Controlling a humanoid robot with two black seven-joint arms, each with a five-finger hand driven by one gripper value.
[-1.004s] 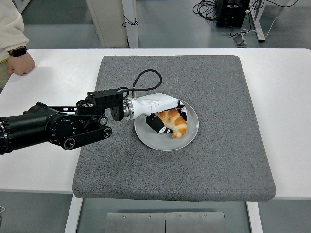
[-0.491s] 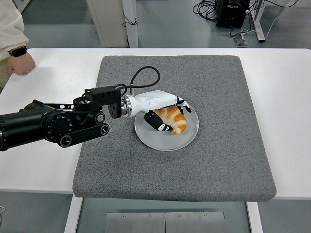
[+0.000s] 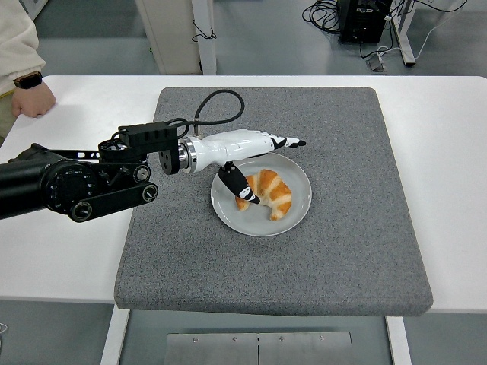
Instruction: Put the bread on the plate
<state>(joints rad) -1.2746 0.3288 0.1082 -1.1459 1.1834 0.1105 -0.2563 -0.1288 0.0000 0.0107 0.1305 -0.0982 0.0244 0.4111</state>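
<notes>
Lying on the grey plate (image 3: 298,204) near the centre of the frame, the bread (image 3: 268,193) (a golden croissant, curved like a crescent) rests free of any grasp. It sits on the plate's middle, with bare plate showing to its right and below it.

Reaching in from the left edge of the frame, the left arm (image 3: 68,182) is black up to the wrist, where a white left hand (image 3: 247,146) begins. That hand is spread open and holds nothing: its fingers (image 3: 288,142) stretch out toward the right, over the upper rim of the plate, while the thumb (image 3: 237,185) points down and to the right, with its dark tip just beside the left end of the bread. Whether the tip actually touches the crust cannot be told from this view. A black cable (image 3: 217,103) loops up from the wrist and over the mat.

Under the plate lies a grey felt mat (image 3: 350,228), which covers the middle of the white table (image 3: 449,190).

At the upper left corner of the frame, a person's hand (image 3: 32,99) rests on the table, with a watch (image 3: 27,80) on the wrist and a cream sleeve (image 3: 14,42) above it, well apart from the robot's arm.
</notes>
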